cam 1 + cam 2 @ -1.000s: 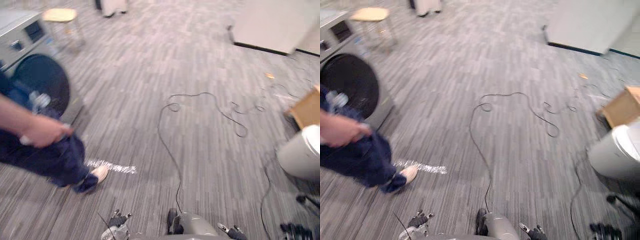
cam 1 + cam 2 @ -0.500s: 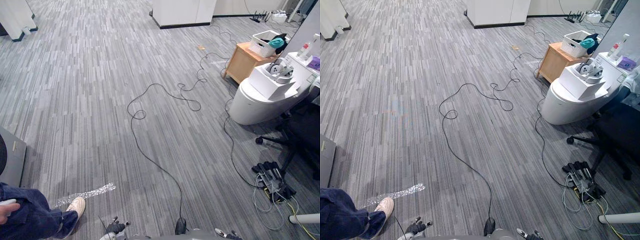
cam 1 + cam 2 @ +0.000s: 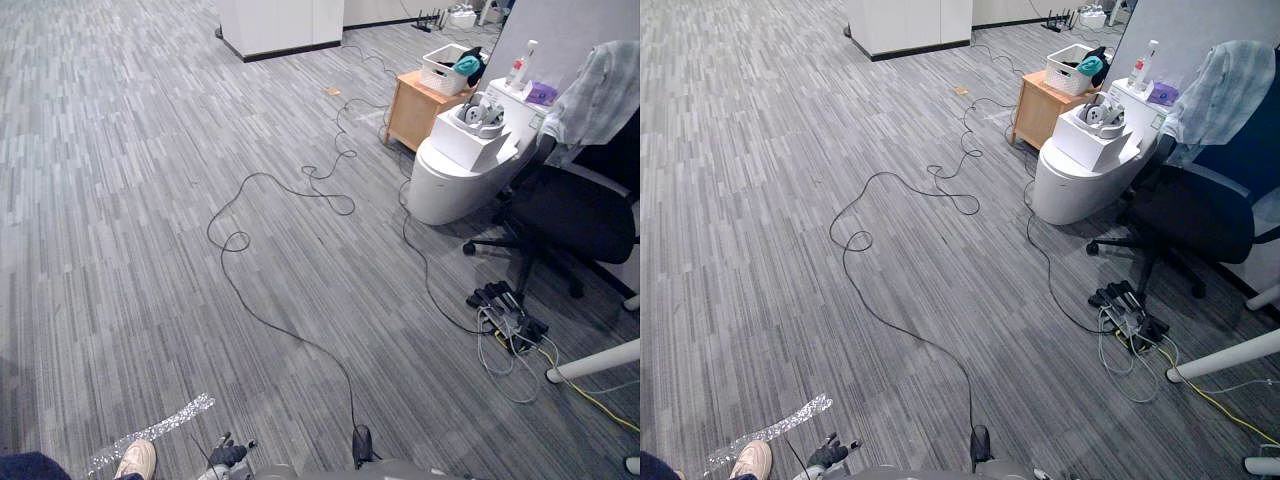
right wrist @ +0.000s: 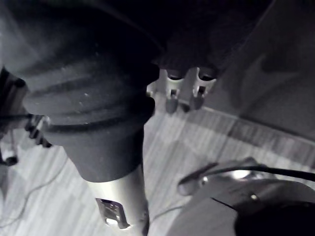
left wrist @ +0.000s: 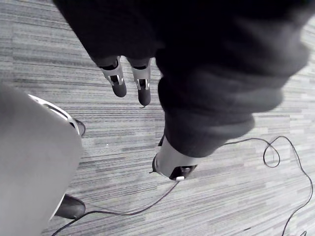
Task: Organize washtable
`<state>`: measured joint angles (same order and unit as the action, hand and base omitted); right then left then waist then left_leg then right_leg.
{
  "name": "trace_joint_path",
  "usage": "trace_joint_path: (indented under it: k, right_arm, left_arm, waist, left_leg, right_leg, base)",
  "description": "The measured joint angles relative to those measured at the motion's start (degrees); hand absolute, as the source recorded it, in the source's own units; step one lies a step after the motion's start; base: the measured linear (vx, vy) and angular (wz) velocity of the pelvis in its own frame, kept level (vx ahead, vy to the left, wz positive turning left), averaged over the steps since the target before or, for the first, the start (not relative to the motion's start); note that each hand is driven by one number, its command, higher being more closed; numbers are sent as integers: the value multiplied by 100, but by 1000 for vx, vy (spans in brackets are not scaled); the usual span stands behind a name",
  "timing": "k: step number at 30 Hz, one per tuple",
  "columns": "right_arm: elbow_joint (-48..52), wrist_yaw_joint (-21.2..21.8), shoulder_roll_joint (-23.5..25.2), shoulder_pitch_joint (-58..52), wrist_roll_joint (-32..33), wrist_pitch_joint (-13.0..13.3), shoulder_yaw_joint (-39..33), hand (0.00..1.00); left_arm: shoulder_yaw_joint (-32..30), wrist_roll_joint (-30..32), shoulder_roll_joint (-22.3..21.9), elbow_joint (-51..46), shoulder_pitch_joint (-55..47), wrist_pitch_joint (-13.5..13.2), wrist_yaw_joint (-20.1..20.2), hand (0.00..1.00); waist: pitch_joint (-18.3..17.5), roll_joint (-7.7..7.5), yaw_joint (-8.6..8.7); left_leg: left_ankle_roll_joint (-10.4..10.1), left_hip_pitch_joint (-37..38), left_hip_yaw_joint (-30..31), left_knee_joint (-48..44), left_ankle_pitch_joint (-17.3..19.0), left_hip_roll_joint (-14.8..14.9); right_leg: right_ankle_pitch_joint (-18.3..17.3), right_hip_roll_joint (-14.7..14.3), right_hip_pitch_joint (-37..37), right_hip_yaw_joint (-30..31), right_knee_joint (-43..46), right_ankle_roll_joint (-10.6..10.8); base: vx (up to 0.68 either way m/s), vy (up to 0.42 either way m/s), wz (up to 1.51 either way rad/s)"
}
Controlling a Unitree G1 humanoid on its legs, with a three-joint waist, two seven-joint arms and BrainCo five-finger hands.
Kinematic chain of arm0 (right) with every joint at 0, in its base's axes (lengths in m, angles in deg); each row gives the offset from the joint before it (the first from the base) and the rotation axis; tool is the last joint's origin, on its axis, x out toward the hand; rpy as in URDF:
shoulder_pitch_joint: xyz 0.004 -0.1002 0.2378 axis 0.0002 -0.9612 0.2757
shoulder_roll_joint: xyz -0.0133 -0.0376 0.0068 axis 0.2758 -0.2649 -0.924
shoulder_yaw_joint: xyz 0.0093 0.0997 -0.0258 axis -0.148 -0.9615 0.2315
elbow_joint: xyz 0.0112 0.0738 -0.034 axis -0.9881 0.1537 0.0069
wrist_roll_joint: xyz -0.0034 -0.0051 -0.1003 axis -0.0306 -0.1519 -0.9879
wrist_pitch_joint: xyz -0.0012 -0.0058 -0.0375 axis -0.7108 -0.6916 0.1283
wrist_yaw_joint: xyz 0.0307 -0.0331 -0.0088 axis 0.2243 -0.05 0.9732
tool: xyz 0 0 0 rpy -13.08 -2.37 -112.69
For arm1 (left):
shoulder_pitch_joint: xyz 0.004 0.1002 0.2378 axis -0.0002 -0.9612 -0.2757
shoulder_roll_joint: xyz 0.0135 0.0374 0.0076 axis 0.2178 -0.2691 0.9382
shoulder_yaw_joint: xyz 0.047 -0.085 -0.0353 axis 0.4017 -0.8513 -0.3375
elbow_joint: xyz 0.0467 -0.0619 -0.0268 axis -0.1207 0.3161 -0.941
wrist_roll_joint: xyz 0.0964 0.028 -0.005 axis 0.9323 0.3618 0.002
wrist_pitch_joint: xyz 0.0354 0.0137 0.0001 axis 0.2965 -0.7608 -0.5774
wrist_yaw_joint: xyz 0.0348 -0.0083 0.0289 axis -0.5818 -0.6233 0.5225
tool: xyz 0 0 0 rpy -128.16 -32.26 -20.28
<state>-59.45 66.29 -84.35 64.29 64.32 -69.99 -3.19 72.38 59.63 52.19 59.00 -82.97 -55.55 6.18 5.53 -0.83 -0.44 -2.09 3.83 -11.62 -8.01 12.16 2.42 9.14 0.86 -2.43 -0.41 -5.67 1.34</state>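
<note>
Now | left hand (image 5: 117, 81) fingers straight | white rounded stand (image 3: 440, 188) well apart

Camera swung right, office chair (image 3: 570, 215) fully in view, person's shoe (image 3: 135, 460) at edge

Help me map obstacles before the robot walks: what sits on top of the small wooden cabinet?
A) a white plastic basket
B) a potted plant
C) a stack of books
A: a white plastic basket stands on top of the small wooden cabinet, beside the white rounded unit.
</note>
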Motion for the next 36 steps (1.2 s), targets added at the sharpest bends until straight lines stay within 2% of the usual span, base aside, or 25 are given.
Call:
trace_joint_path:
  k: [3, 4, 10, 13, 17, 21, 22, 23, 24, 25, 26, 27, 29, 31, 32, 33, 35, 36]
  right_arm:
    - [-1, 44, -85, -47, 161, 7, 158, 0]
    - [-206, 159, -214, 170, 253, 114, 493, 0]
    - [-201, 159, -213, 172, 257, 121, 486, 0]
    - [-212, 158, -225, 158, 307, 125, 505, 0]
    - [-213, 147, -344, 211, 427, 180, 993, 0]
    - [-222, 154, -417, 361, 414, 222, 1372, 0]
    - [-220, 159, -437, 404, 414, 233, 1379, 0]
    - [-216, 165, -454, 420, 417, 235, 1377, 0]
    - [-176, 167, -464, 405, 418, 243, 1349, 0]
    - [-81, 170, -451, 342, 419, 245, 1336, 0]
    - [-28, 171, -445, 309, 428, 247, 1334, 0]
    - [12, 169, -442, 301, 443, 248, 1325, 0]
    - [10, 168, -378, 308, 538, 273, 1327, 0]
    - [11, 166, -385, 290, 543, 303, 1283, 0]
    - [9, 165, -290, 213, 532, 306, 1093, 0]
    - [9, 168, -273, 215, 529, 305, 1036, 0]
    - [28, 169, -334, 194, 476, 308, 972, 0]
    - [34, 159, -307, 189, 466, 313, 932, 0]
  left_arm:
    - [198, 212, 3, 49, 18, 3, 43, 0]
    - [505, 405, 63, 207, 127, -8, 118, 0]
    - [503, 412, 67, 206, 126, -11, 116, 0]
    - [497, 433, 74, 173, 127, -32, 101, 0]
    - [496, 481, 105, 82, 94, -84, 51, 0]
    - [496, 814, 113, -204, 41, -233, -103, 0]
    - [511, 907, 106, -243, 42, -234, -130, 0]
    - [508, 907, 98, -258, 41, -232, -130, 0]
    - [506, 908, 107, -259, 39, -230, -130, 0]
    - [489, 902, 108, -268, 33, -227, -127, 0]
    - [475, 905, 96, -279, 39, -224, -126, 0]
    - [419, 907, 163, -302, 21, -221, -129, 0]
    - [392, 912, 199, -305, 0, -215, -122, 0]
    - [377, 935, 212, -296, -4, -204, -88, 0]
    - [187, 987, 206, -297, -11, -158, -15, 0]
    - [118, 985, 154, -281, 5, -131, -24, 0]
    - [-113, 950, 52, -290, -53, -115, -16, 0]
    - [-196, 817, 30, -295, -62, -112, -14, 0]
  waist:
    - [-121, 38, 20]
    - [45, 57, 183]
    - [45, 56, 181]
    - [43, 52, 108]
    - [44, 40, 96]
    - [107, -49, -33]
    - [127, -21, -27]
    - [143, 0, -29]
    - [158, 22, -20]
    - [210, 56, -19]
    - [226, 27, -28]
    - [229, -33, -30]
    - [227, -52, -31]
    - [220, -64, -5]
    - [188, -123, 60]
    - [180, -107, 58]
    - [148, 43, 24]
    - [153, 39, 25]
  left_leg:
    - [18, 14, -40, 127, -10, -89]
    - [50, 358, 147, 404, -48, -51]
    - [49, 320, 239, 413, -49, -53]
    - [40, 297, 301, 419, -55, -53]
    - [41, 293, 313, 433, -55, -75]
    - [47, 114, 524, 243, -53, -165]
    - [53, -4, 724, 96, -52, -170]
    - [54, -27, 817, 46, -52, -169]
    - [134, -33, 1088, -4, -79, -193]
    - [213, 37, 1329, 4, -111, -246]
    - [237, 134, 1418, 10, -113, -250]
    - [247, 229, 1563, 20, -119, -258]
    - [243, 238, 1688, 68, -121, -262]
    - [231, 157, 1824, 59, -114, -312]
    - [67, 67, 1978, -56, 30, -365]
    - [37, 46, 2014, -143, 115, -301]
    - [-147, 1, 1895, -542, 305, -68]
    - [-265, -215, 1812, -1100, 376, -6]
  right_leg:
    - [-9, 25, -97, 65, 1, 37]
    - [-70, -78, 19, 43, -18, 64]
    - [-73, -55, 17, -73, -17, 68]
    - [-74, -38, 16, -155, -19, 69]
    - [-70, -5, 11, -229, 1, 75]
    - [-78, 149, -4, -476, 69, 157]
    - [-239, 224, -148, -698, 479, 269]
    - [-360, 265, -251, -802, 798, 293]
    - [-662, 394, -503, -952, 1628, 251]
    - [-879, 488, -747, -898, 2437, 157]
    - [-1011, 511, -865, -790, 2734, 150]
    - [-1327, 479, -936, -519, 3058, 226]
    - [-1458, 355, -1012, -356, 2889, 243]
    - [-1446, 343, -1001, -356, 2565, 189]
    - [-1479, 303, -880, -470, 2332, 55]
    - [-1457, 242, -856, -511, 2326, -53]
    - [-1548, 15, -728, -599, 2246, -185]
    - [-1579, -45, -651, -642, 2231, -243]
  base:
    - [59, 102, -10]
    - [31, 32, -4]
    - [-1, 0, 7]
    - [-7, -3, 15]
    - [-4, 1, 2]
    - [-26, 16, 32]
    - [-48, 41, 78]
    - [-40, 63, 106]
    - [-28, 72, 116]
    - [-15, 70, 113]
    - [18, 41, 94]
    - [28, 8, 55]
    - [-10, -35, 42]
    - [32, -116, 45]
    - [101, -198, 50]
    - [123, -235, 40]
    - [153, -150, 3]
    - [211, -219, -2]
